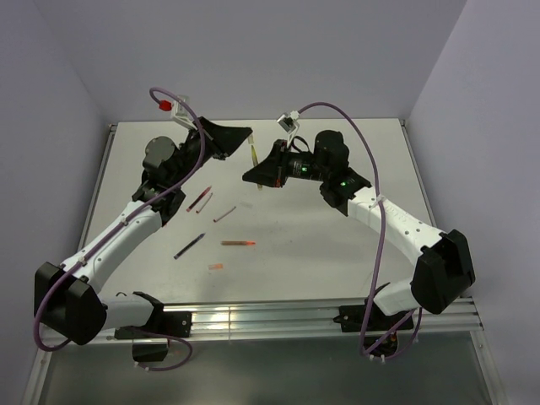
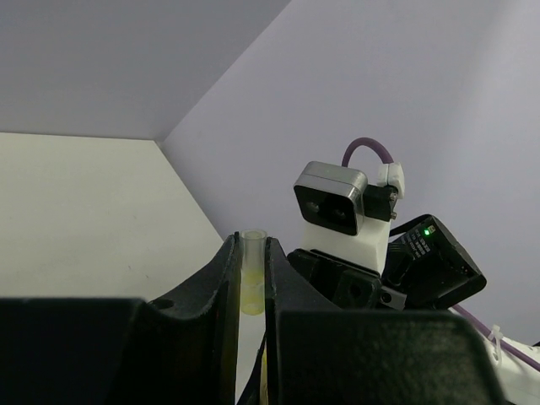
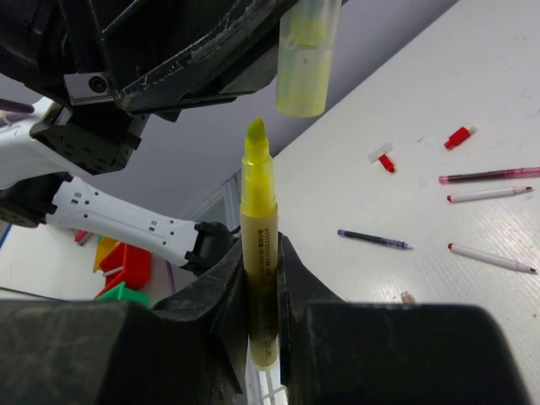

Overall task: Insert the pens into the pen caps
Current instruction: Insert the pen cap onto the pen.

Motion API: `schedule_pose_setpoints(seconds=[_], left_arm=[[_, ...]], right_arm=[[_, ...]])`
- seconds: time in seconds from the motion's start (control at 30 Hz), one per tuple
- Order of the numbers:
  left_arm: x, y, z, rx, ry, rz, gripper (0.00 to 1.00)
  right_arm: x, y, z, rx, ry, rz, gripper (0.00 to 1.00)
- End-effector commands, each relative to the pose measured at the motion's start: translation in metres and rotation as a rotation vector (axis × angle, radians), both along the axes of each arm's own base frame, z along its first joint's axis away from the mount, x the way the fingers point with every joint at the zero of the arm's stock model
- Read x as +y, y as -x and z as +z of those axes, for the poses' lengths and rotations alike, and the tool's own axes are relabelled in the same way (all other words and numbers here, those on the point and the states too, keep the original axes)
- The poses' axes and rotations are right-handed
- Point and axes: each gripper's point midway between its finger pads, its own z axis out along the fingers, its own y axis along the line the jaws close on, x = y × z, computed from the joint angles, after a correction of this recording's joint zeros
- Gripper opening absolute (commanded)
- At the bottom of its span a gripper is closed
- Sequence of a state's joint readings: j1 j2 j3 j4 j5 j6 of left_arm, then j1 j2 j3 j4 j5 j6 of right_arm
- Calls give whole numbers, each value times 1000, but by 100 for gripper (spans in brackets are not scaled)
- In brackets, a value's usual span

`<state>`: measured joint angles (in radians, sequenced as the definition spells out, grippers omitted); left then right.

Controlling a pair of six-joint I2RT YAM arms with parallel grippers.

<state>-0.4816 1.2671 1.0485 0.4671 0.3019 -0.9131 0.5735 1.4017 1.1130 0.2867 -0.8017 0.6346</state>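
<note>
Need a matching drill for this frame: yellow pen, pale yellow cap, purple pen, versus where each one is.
Things:
1. yellow pen
2. pale yellow cap
3. purple pen

Places:
A. lying loose on the table
B. clamped in the left gripper
C. clamped in the right gripper, tip bare

Pairs: 1-C, 2-B, 3-A.

A white tabletop [image 1: 337, 253] is boxed in by pale lilac walls [image 1: 253, 51], with a ribbed aluminium rail [image 1: 270, 319] along its near edge. Red, green and orange plastic bins [image 3: 131, 263] sit off beyond it.
</note>
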Motion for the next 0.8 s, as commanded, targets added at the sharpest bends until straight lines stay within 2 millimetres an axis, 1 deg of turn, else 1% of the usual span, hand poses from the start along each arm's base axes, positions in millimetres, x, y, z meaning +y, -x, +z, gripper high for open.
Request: schedule_pose_setpoints(seconds=[0.0,0.1,0.4,0.47,0.77], left_arm=[[-2,13,17,-77,27,-41,0],[-2,13,16,-69,27,-39,0],[-2,15,21,-79,29,-36,0],[-2,14,18,-73,26,-37,0],[-1,16,20,-75,25,-36,0]], right_arm=[[1,-2,27,-65,-42,7,0],[2,-3,27,-58,-44,13,0],[1,-6,23,-56,-34,2,0],[1,-5,22,-55,-32,2,0],[-2,-8,22,-54,-26,-13,0]])
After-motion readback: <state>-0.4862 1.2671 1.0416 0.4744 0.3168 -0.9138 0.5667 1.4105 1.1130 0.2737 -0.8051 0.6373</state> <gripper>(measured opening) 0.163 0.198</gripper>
